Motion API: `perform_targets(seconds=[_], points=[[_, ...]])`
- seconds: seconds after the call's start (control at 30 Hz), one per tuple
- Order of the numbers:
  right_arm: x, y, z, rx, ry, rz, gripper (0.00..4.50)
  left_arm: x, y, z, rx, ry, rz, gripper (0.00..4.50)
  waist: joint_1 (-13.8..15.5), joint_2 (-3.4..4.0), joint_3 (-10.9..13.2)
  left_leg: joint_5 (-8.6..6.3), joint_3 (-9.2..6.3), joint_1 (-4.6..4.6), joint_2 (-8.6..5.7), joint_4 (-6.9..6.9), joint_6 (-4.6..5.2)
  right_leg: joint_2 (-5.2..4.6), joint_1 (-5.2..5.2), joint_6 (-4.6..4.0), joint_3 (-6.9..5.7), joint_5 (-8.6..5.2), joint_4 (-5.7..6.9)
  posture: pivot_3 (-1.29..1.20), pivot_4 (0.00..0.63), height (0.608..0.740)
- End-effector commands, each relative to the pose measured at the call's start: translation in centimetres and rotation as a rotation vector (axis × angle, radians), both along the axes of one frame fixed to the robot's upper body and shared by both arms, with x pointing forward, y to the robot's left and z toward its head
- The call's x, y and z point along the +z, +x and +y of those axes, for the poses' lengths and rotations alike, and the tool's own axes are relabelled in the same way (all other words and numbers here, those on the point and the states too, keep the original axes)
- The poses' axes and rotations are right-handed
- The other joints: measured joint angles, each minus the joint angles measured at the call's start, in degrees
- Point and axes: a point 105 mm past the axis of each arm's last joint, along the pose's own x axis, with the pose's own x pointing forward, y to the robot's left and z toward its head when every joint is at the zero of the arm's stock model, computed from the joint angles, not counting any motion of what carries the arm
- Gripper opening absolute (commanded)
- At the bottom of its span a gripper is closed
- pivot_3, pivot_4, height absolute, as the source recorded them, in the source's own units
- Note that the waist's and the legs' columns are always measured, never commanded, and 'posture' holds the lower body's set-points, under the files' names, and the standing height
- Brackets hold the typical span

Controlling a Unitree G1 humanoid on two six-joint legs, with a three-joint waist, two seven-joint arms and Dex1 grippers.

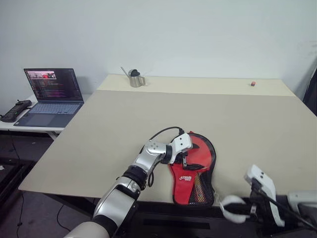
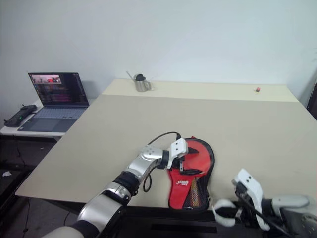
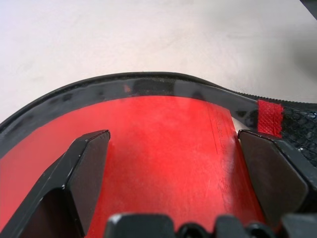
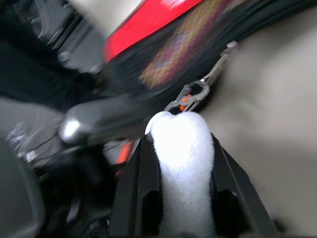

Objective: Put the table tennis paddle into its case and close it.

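The case (image 1: 202, 154) lies flat near the table's front edge, red side with mesh panel up, black zipper rim around it. My left gripper (image 1: 184, 159) hovers open over its round part, and the left wrist view shows the fingers (image 3: 89, 168) spread just above the red surface (image 3: 168, 148). My right gripper (image 1: 246, 208) sits in front of the table edge, shut on a white fuzzy loop (image 4: 181, 148). A metal clip (image 4: 190, 98) joins that loop to the case's zipper pull. The table tennis paddle is hidden.
The beige table (image 1: 148, 114) stretches far back. A small metal pitcher (image 1: 134, 78) and a tiny red object (image 1: 253, 84) stand at its far edge. An open laptop (image 1: 49, 96) and a black controller (image 1: 15, 110) rest on a side table at the left.
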Motion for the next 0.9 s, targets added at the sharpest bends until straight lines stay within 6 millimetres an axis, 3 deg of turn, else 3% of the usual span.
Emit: perform_targets(seconds=[0.03,0.27,0.87,0.9], points=[[0.4,-3.1,2.3,0.112,0.086,0.042,0.52,-3.9,-0.7,1.0,0.029,0.133,0.078,4.5,0.02,-0.04,-0.01,0.0,0.0,0.04,0.0,0.0,0.0,0.0,0.06,0.03,0.0,-0.02,0.0,0.0,0.15,0.74],[-0.3,-4.5,3.3,0.096,0.127,0.082,0.52,-3.9,-0.6,1.0,0.033,0.136,0.073,4.5,0.0,-0.17,0.0,-0.08,0.04,0.58,0.07,-0.09,0.08,0.01,0.58,0.15,0.04,-0.12,-0.08,0.0,0.15,0.74],[-1.7,-3.7,3.4,0.061,0.125,0.064,0.52,-4.0,-0.4,1.0,0.055,0.131,0.062,4.5,0.02,-0.38,0.1,-0.09,0.02,0.62,0.07,-0.09,0.09,0.01,0.58,0.18,0.09,-0.13,-0.1,0.0,0.15,0.74],[-1.5,-3.3,3.4,0.053,0.127,0.043,0.87,-4.0,-0.4,1.0,0.055,0.13,0.061,4.5,0.02,-0.39,0.11,-0.09,0.03,0.62,0.07,-0.09,0.09,0.0,0.59,0.19,0.09,-0.13,-0.1,0.0,0.15,0.74]])
